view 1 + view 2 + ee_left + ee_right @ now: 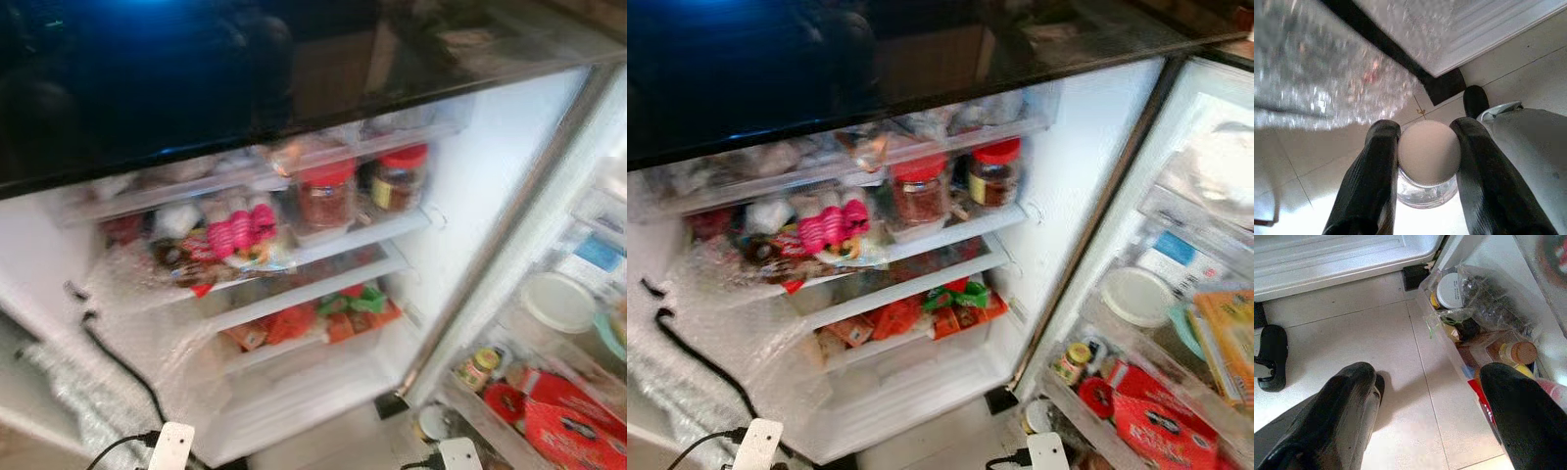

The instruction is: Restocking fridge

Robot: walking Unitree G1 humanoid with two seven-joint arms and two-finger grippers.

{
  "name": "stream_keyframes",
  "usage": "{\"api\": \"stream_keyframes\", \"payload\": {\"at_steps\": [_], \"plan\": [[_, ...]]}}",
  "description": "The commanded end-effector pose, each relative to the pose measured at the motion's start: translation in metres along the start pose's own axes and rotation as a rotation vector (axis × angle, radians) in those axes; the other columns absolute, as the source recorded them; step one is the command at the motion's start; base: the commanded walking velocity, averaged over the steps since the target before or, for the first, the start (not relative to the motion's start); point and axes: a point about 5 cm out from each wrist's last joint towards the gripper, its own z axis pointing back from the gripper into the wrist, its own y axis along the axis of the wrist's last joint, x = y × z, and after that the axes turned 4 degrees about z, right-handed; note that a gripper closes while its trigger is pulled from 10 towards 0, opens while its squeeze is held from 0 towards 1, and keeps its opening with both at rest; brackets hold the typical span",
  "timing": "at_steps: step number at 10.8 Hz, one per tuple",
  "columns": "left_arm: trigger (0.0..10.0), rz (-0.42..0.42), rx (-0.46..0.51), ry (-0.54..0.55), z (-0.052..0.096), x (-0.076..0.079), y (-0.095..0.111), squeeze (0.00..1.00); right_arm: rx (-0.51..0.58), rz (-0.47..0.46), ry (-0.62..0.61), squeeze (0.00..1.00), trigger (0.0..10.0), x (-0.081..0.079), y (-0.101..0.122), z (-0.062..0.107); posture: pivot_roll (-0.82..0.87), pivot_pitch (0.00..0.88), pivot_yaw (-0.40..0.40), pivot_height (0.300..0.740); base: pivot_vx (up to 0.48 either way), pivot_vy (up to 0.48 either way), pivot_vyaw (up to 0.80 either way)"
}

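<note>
Left wrist view: a clear glass jar [1427, 169] with a pale round lid was clamped between the two black fingers [1369, 186] of the left tool [1428, 147], held above a tiled floor [1312, 156] near the lower corner of the open fridge [460, 225]. A dark shoe [1475, 100] was seen beside the fridge's base.

In the right wrist view, the right tool [1430, 401] was held with its fingers spread well apart over the same floor, just beside the lower door bin [1449, 340], in which a white-lidded jar [1448, 290], a plastic bag and a bottle with a brown cap [1523, 352] were packed.

In the left eye view, the fridge was shown open. Two red-lidded jars [326, 194] were stood on an upper shelf, with a pink packet [240, 233] to their left; orange and green packets [343, 313] were laid on the shelf below. A red box [568, 421], a small yellow-lidded jar [478, 367] and a white round lid [558, 300] were kept in the door racks. A black cable [118, 362] was run down the fridge's left side.
</note>
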Motion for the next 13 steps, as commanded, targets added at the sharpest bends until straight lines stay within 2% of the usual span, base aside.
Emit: {"api": "stream_keyframes", "payload": {"at_steps": [1, 7, 13], "plan": [[10.0, -0.019, -0.018, 0.001, 0.0007, -0.0014, -0.0044, 0.00, -0.027, -0.001, 0.007, 0.00, 10.0, -0.0012, -0.0083, 0.0017, -0.12, 0.042, 0.021, 0.740, 0.000, 0.000, 0.00], [10.0, -0.013, -0.018, 0.001, 0.0008, -0.0011, -0.0049, 0.00, -0.037, 0.012, 0.014, 0.00, 10.0, 0.0007, -0.0151, 0.0037, -0.12, 0.042, 0.020, 0.740, 0.000, 0.000, 0.00], [10.0, -0.016, -0.017, 0.001, 0.0006, -0.0015, -0.0040, 0.00, -0.033, 0.024, 0.020, 0.00, 10.0, 0.0011, -0.0160, 0.0042, -0.12, 0.048, 0.022, 0.740, 0.000, -0.264, 0.00]]}}
